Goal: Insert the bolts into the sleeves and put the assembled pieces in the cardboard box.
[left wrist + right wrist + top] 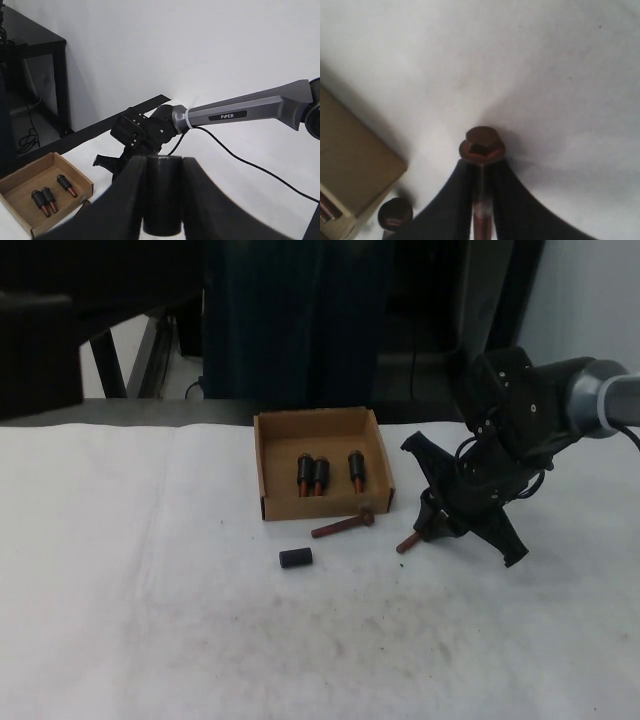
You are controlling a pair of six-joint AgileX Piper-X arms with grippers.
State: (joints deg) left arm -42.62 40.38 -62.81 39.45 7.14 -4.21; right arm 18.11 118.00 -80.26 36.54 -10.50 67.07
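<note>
1. The white cloth-covered bench carries all parts except the sleeve in the left gripper. The open brown cardboard box stands near the middle of the bench and serves as the reference for every position below.

2. The grey-and-black right arm reaches down to the bench on the right of the box.

3. The right gripper sits low over the bench, just right of the box's near right corner. Its two black fingers are clamped on the shaft of a reddish-brown hex-head bolt. The head of this bolt points to the back right, with the bolt lying about level.

4. The left gripper is held well apart from the box and looks across at it and at the right arm. Its fingers are closed on a black cylindrical sleeve, which stands between them.

5. Three assembled pieces lie inside the box, each a black sleeve with a reddish bolt end showing. Two of them lie side by side and touching. The third lies apart, toward the right wall.

6. A second reddish-brown bolt lies loose on the bench just outside the box's near wall, close to its right corner.

7. A second black sleeve lies loose on the bench, nearer the camera than the box and the loose bolt.
</note>
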